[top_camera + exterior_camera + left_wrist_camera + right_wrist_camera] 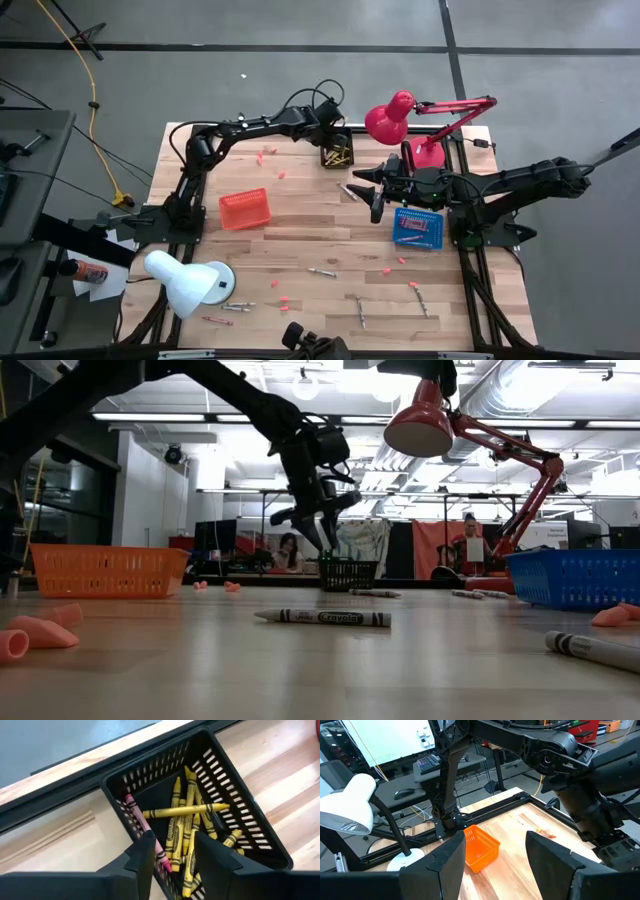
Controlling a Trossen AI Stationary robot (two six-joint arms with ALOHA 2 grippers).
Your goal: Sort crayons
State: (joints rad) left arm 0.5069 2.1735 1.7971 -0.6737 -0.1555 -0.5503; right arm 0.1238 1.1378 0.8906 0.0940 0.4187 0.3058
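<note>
A black basket at the table's far middle holds several yellow crayons and one pink-red crayon. My left gripper is open and empty just above the basket; it also shows in the low view and the high view. My right gripper is open and empty, above the table left of the blue basket, and shows in the high view. A loose crayon lies on the table beside it. More crayons lie scattered toward the near edge; one shows in the low view.
An orange basket stands left of centre. A red lamp stands at the far right, a white lamp at the near left. Small pink chips lie scattered over the wood. People show in the room behind.
</note>
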